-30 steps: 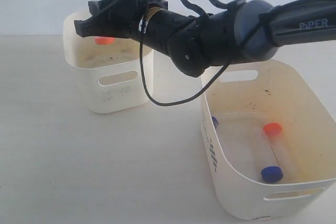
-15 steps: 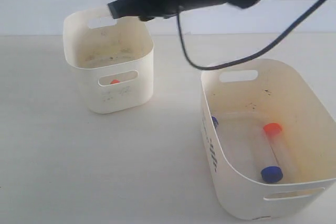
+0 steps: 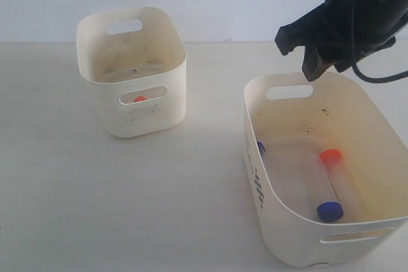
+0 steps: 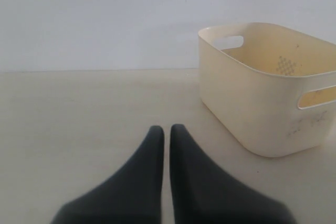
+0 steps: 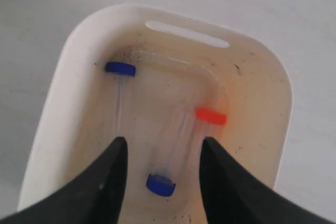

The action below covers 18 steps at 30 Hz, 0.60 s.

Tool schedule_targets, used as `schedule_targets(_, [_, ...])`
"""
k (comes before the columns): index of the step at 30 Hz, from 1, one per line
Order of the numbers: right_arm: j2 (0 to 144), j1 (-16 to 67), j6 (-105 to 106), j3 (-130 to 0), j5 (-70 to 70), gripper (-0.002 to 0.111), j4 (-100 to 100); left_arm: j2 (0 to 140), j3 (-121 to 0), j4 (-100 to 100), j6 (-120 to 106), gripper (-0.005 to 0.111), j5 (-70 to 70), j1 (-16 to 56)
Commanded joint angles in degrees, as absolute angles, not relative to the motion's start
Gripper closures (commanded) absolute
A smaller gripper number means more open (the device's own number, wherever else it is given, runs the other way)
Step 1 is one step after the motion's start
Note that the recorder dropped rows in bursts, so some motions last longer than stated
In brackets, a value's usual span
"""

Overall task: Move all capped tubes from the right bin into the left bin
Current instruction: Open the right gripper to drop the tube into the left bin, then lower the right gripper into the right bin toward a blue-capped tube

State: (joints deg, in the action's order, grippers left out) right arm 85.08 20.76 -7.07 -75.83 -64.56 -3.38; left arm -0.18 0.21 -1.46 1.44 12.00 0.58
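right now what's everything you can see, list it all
right bin: one, cream, wide, on the right in the exterior view
left bin: one, cream, smaller, farther back on the left
blue-capped tubes: two, clear, lying in the right bin
orange-capped tube: one, clear, lying in the right bin beside a blue-capped one
orange cap: one, seen through the left bin's front slot, its tube hidden
table: one, off-white, under both bins
cable: one, black, looping off the right arm
right tool: one, black, open, above the right bin
left tool: one, black, shut, low over the table
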Motion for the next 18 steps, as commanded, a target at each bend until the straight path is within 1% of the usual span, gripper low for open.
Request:
schedule_targets(1, [84.99,20.48,-12.93,-76.00,-65.90,0.066,-3.47,0.00,0.00,-1.10,1.99,0.102,11.60,0.56])
schedule_targets(6, [86.45,20.58,-21.67,-74.32,-68.68,0.066,-1.54,0.00,0.00,-1.10,1.99,0.102,11.60,0.56])
schedule_targets(10, [86.45,20.69,-23.40,-67.77,-66.50,0.066,0.00,0.00,0.00,-1.10,1.99,0.102,11.60,0.56])
schedule_targets(14, [86.45,20.69,-24.94,-60.09,-59.99,0.066,0.00,0.00,0.00,-1.10,1.99,0.102,11.60,0.56])
schedule_targets(18, [86.45,20.69,-24.94,-57.18,-55.65,0.066,1.00,0.00,0.00,-1.10,1.99,0.102,11.60,0.56])
